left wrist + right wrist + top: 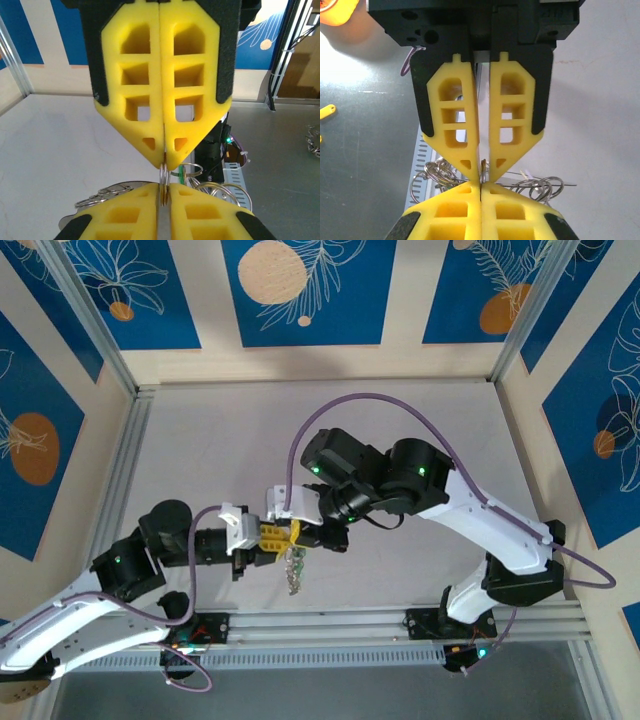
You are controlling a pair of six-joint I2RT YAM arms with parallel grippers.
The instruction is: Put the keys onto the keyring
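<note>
My two grippers meet tip to tip above the table's near middle, the left gripper (281, 536) coming from the left and the right gripper (294, 533) from the right. The right is shut and the left is still closing on the same small double-coiled metal ring (164, 179), edge-on between the four yellow fingertips. A bunch of silvery rings and keys (293, 571) hangs below them. A small green tag (181, 176) sits in the bunch. More rings (542, 187) spread either side of the tips. A thin straight wire (560, 184) behind them looks like the keyring seen edge-on.
An aluminium rail (400, 625) runs along the near edge, just below the hanging bunch. The grey table (230, 440) stretches back to the frame posts and patterned walls. Purple cables (380, 400) arch over the right arm.
</note>
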